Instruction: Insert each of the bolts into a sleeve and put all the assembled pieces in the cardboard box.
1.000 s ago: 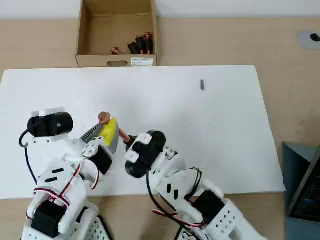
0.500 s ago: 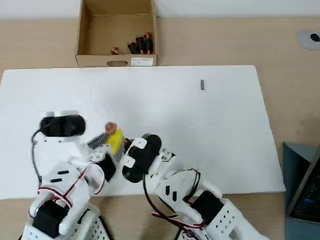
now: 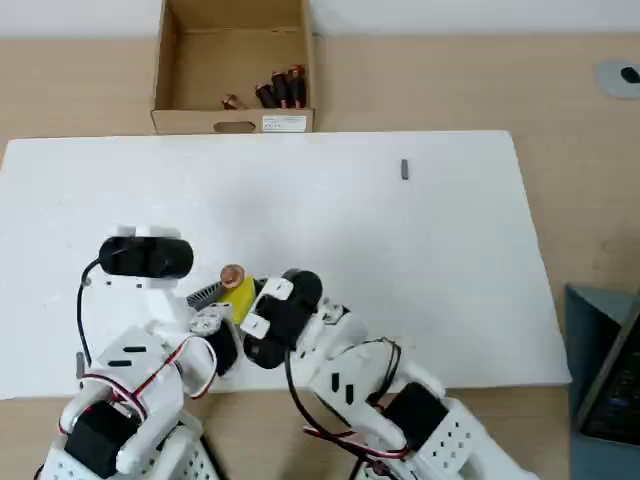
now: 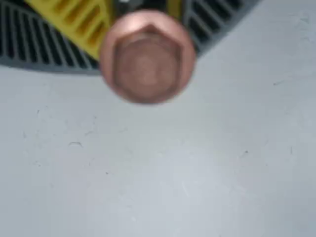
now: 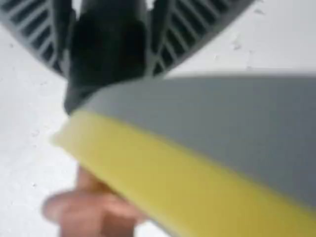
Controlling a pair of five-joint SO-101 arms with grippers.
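Left wrist view: bolt (image 4: 146, 57), copper, hexagon head facing the camera, pinched by its shank between the yellow and grey fingers of the left tool (image 3: 225, 292). The shank itself is hidden behind the head. Right wrist view: sleeve (image 5: 98, 64), black, gripped between the ribbed grey fingers of the right tool (image 5: 112, 29). The left tool's yellow-edged finger lies close across in front of it, and the bolt head is a blur just beyond. Change, high view: over the last second the left tool has carried the bolt back toward its own arm's base and in against the right tool, and the right tool has drawn back slightly with it. A length of copper shank that showed between the two tools a second ago is now covered. Meaning for the task: the two parts are at the mating step, with the bolt either entering the sleeve or about to. The pictures do not show how far in it sits. Cardboard box (image 3: 234, 122): well apart from both tools, beyond their tips, across the white surface (image 3: 400, 280). It holds several finished pieces (image 3: 280, 88). Small dark piece (image 3: 404, 169): possibly another sleeve, lying loose on the surface, far off to the right tool's side.
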